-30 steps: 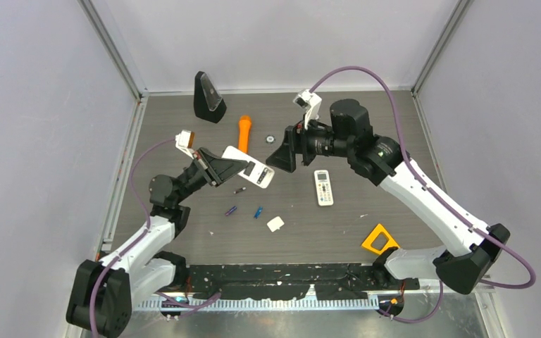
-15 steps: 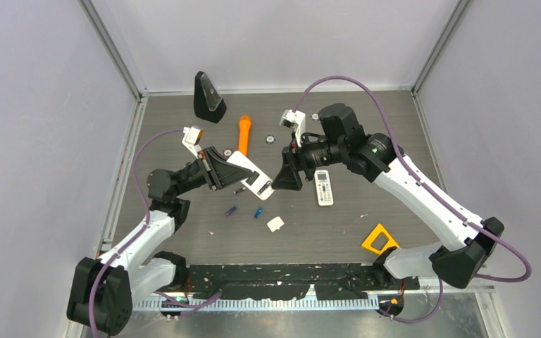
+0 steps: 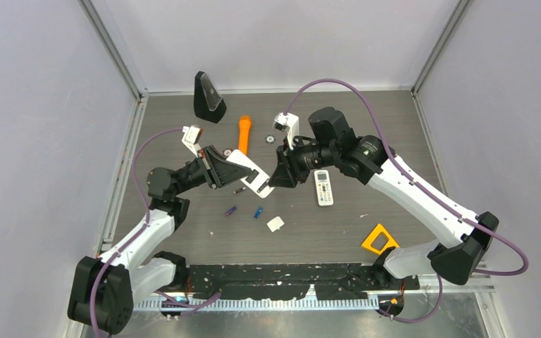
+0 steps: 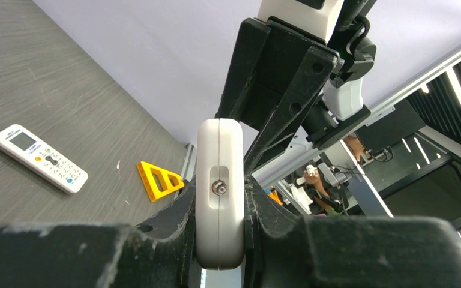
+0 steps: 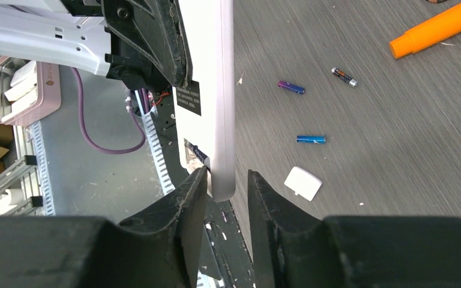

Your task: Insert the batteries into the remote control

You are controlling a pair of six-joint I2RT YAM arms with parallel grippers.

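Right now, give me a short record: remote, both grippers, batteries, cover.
held item: white remote, held above the table
left gripper: shut on white remote
right gripper: open, jaws either side of the remote's end, gap on one side
batteries: blue battery, purple battery, dark battery, all loose on table
cover: white cover on table near blue battery
second remote: lying on table

No readable txt in any view. Small black rectangular label point(image 5: 187, 99) w/ tiny white print sits on back of the slim white plastic remote point(image 5: 216, 90); print too fine to make out. White push-button remote w/ grey screen point(image 4: 39, 158): key markings and display too small, illegible.
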